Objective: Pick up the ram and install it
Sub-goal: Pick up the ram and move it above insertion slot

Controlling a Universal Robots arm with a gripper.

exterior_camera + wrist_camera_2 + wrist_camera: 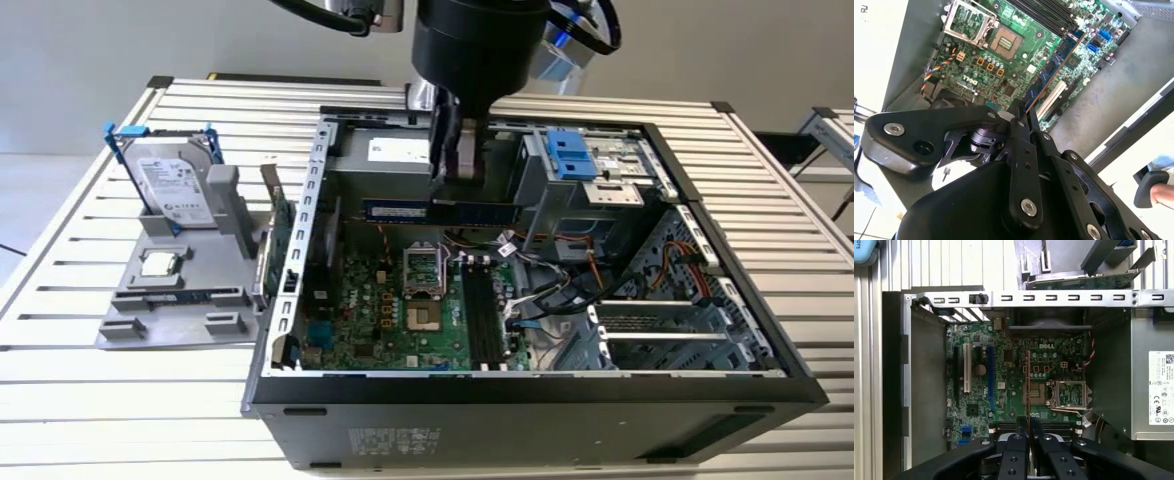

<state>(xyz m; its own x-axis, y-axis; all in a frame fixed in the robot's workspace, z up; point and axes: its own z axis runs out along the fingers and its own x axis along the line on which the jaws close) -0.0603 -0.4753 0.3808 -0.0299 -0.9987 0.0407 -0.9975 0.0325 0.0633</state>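
Room: a plain pale grey wall (134, 40) stood behind the work area, and a second slatted surface (834, 150) showed at the exterior view's right edge.
Desk: the desk (107, 400) was white and ribbed with long parallel slats, and it carried everything.
Case: an open black computer case (534, 415) lay on its side on the desk with its inside facing up, filling most of the desk towards the exterior view's right.
Motherboard: a green motherboard (387, 310) lay flat on the case floor, with a bare processor socket (422, 265) and a bank of long dark memory slots (481, 310) just beside it.
Fixture: a grey holder (160, 300) sat on the desk at the exterior view's left of the case, touching or just beside its wall.
Fixture contents: a silver hard drive in a blue frame (174, 190) stood propped upright, a small square chip (162, 264) lay flat, and a green expansion card (280, 240) stood on edge next to the case.
Arm: the black arm (474, 40) came down from above into the open case.
Fingers: the fingers (443, 150) were pressed together, pinching the ram by its upper edge; in both wrist views (1021, 165) (1015, 455) they closed on it from either side.
Ram: the ram (400, 211) hung level in the air over the motherboard, above the socket and apart from the slots. It appeared edge-on in the first wrist view (1027, 390) and as a blue strip in the second wrist view (1051, 70).
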